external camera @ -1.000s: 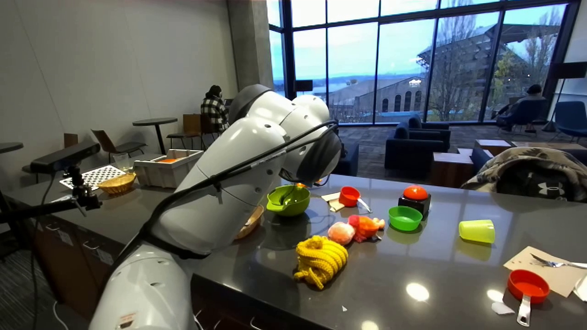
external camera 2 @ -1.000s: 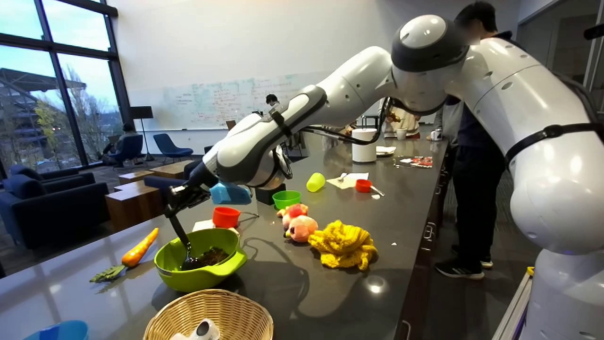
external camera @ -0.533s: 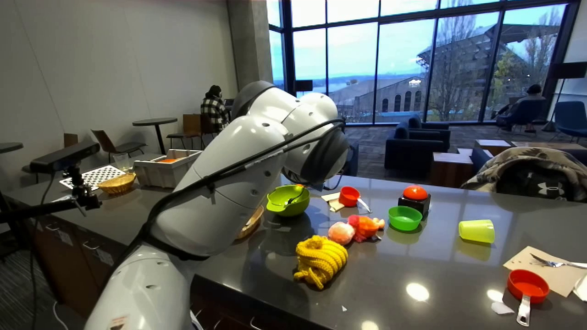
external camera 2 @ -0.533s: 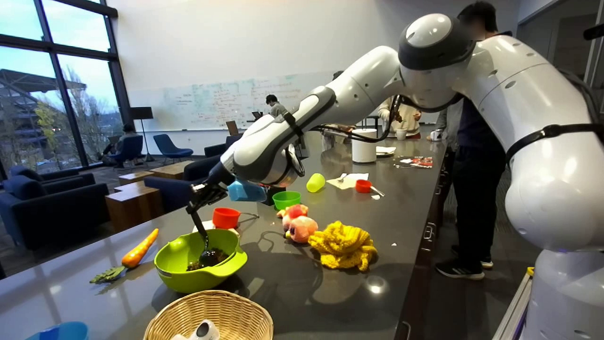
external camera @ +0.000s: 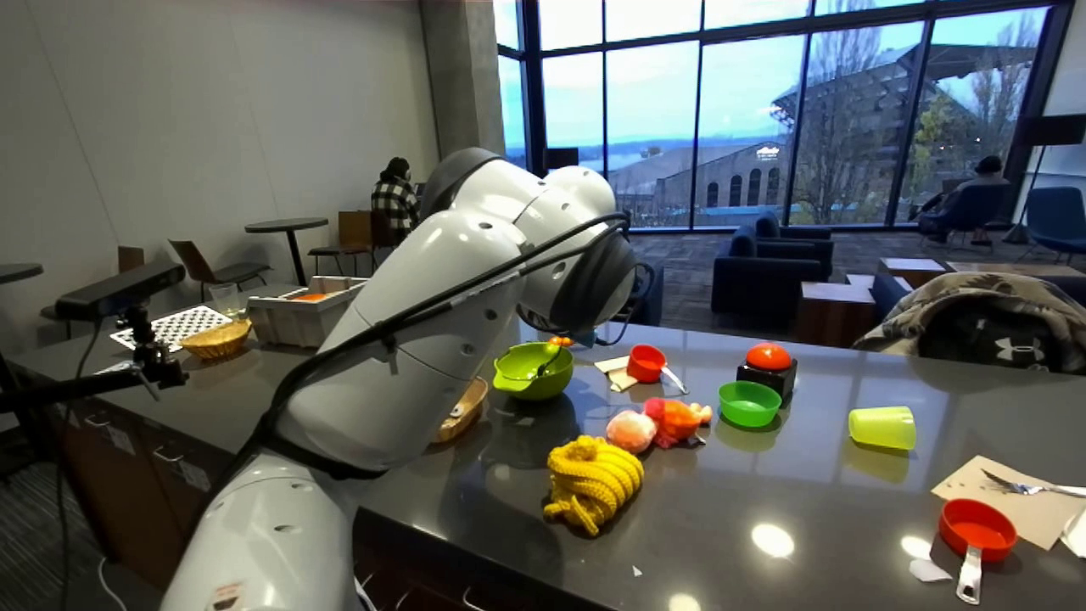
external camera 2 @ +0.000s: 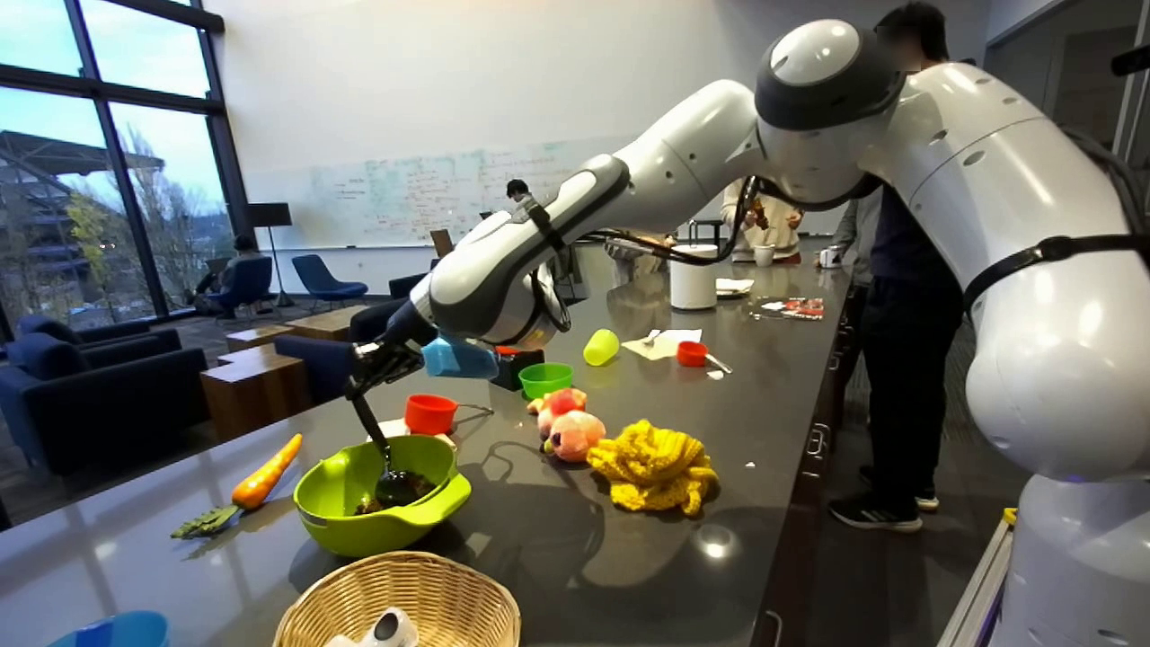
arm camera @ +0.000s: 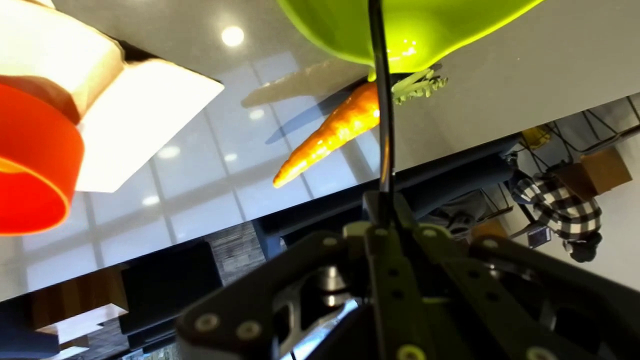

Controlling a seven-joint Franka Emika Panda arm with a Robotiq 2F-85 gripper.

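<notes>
My gripper [external camera 2: 357,386] is shut on the handle of a black ladle [external camera 2: 370,420]; the handle also shows between the fingertips in the wrist view [arm camera: 382,110]. The ladle slants down into a lime green bowl [external camera 2: 346,537], its scoop end [external camera 2: 395,488] among dark bits [external camera 2: 370,505]. The bowl also shows in the other views [external camera: 528,386] [arm camera: 330,30]. In an exterior view my gripper is hidden behind the arm [external camera: 424,339]. An orange toy carrot [external camera 2: 267,476] with green leaves lies beside the bowl.
A red measuring cup [external camera 2: 431,413] stands on paper behind the bowl. A wicker basket [external camera 2: 395,575] stands in front of it. A pink and orange plush [external camera 2: 575,436], a yellow knitted cloth [external camera 2: 653,467], a green dish [external camera 2: 545,379] and a red-button box [external camera: 768,373] lie along the counter.
In an exterior view my gripper and the ladle first moved a little right, then slightly back left. The scoop is now further right among the dark bits. The bowl stays in place.
</notes>
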